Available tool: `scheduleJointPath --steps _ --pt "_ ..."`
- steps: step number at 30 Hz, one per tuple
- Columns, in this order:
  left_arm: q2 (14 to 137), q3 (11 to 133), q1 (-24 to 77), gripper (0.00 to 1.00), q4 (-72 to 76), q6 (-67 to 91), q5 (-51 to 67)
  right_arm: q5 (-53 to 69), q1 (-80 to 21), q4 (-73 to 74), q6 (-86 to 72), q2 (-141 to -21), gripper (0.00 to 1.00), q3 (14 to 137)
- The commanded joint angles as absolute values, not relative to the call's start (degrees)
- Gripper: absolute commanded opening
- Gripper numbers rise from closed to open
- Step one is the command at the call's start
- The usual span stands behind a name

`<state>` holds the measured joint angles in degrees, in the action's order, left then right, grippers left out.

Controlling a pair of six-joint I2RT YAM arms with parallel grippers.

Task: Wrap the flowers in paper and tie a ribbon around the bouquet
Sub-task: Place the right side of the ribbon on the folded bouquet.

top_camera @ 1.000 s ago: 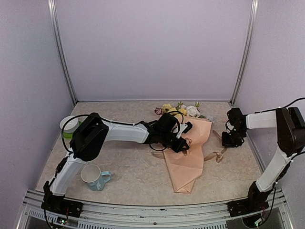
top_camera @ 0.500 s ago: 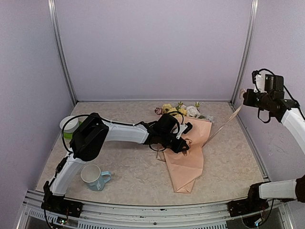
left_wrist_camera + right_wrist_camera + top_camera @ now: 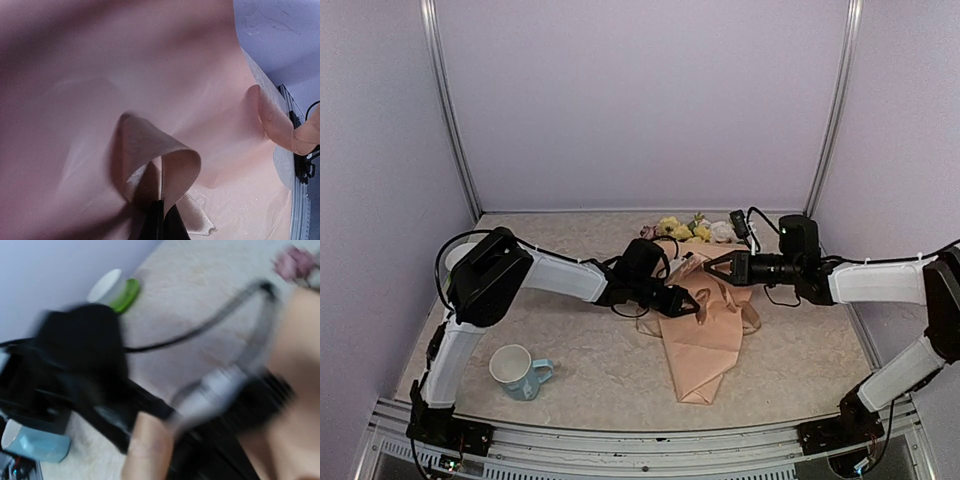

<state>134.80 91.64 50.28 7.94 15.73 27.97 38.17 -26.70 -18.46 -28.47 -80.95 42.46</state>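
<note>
Beige tabletop (image 3: 590,370); left end effector (image 3: 159,221) closed on ribbon (image 3: 172,155), plain only from its wrist; right end effector (image 3: 712,267) closed.

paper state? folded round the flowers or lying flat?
Folded: the paper is gathered into a rumpled cone that narrows toward the near edge, with the flowers poking out its far end.

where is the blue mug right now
In the top view the mug stands upright at the table's near left, beside the left arm, well left of the peach paper.
</note>
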Motion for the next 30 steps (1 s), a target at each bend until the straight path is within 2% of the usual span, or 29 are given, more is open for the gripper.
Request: scheduleJointPath --steps 1,7,10,13,16,20,25,28,30 --pt "131.5 87.9 48.2 0.0 16.9 23.0 32.1 35.8 -25.6 -32.9 -39.7 -88.5 0.0 39.6" --pt "125.2 81.0 47.8 0.0 23.2 28.0 30.5 35.9 -23.6 -32.0 -42.1 -99.8 0.0 43.2" --pt "118.3 75.3 47.3 0.0 22.7 28.8 25.9 35.9 -23.0 -32.0 -42.2 -102.6 0.0 45.1" --pt "111.8 71.7 48.0 0.0 18.9 26.4 23.0 34.2 -22.9 -25.4 -38.9 -105.4 0.0 49.3" --pt "107.5 72.2 50.7 0.0 15.3 19.8 24.1 33.4 -23.5 -20.1 -35.1 -108.1 0.0 52.5" --pt "107.5 79.5 56.6 0.0 7.7 5.3 30.1 39.7 -26.4 -17.9 -28.0 -110.3 0.0 55.1" --pt "106.8 80.0 57.1 0.0 17.6 4.4 34.9 53.8 -28.4 -25.6 -26.6 -108.5 0.0 52.7" --pt "107.9 81.3 56.9 0.0 18.8 2.5 33.9 51.4 -28.3 -22.4 -23.6 -106.8 0.0 52.4" --pt "109.4 81.6 56.0 0.0 19.7 4.1 33.2 50.4 -28.1 -20.1 -22.7 -106.2 0.07 52.5"
